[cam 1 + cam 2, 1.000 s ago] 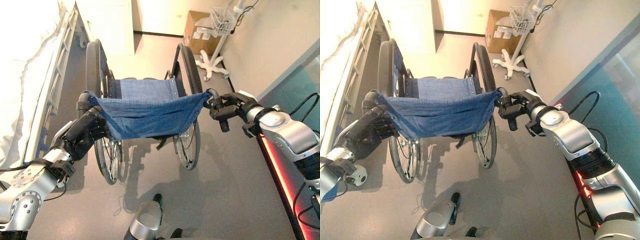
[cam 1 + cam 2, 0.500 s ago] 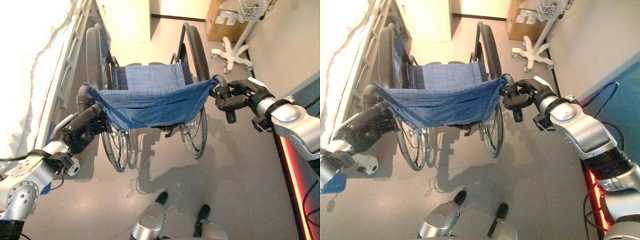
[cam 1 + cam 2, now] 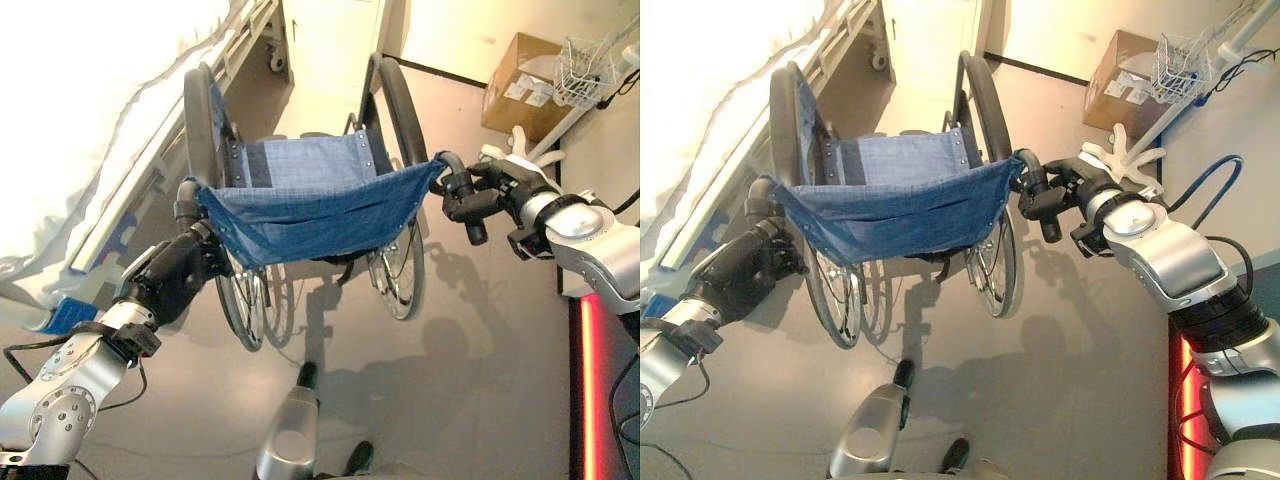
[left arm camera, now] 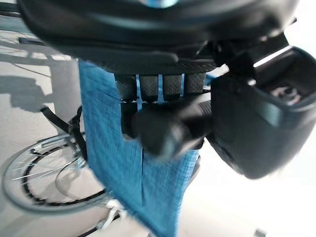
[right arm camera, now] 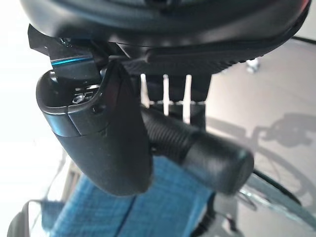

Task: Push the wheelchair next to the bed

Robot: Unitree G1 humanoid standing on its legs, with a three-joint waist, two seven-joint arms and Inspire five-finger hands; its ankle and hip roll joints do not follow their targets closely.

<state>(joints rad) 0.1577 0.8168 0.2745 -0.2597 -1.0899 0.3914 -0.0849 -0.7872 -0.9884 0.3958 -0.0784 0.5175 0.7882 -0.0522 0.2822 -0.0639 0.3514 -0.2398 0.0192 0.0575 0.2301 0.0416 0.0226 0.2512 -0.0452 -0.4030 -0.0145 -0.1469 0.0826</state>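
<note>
Wheelchair (image 3: 310, 200) gripped at both push handles — bed (image 3: 90, 130) at 10 o'clock.
Left hand (image 3: 175, 275) and right hand (image 3: 490, 192) were clenched on handles; rigid frame, rolls easily, sling soft.

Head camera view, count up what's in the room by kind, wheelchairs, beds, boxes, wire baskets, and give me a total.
Wheelchair: 1
Bed: 1
Cardboard box: 1
Wire basket: 1
Total: 4
</note>
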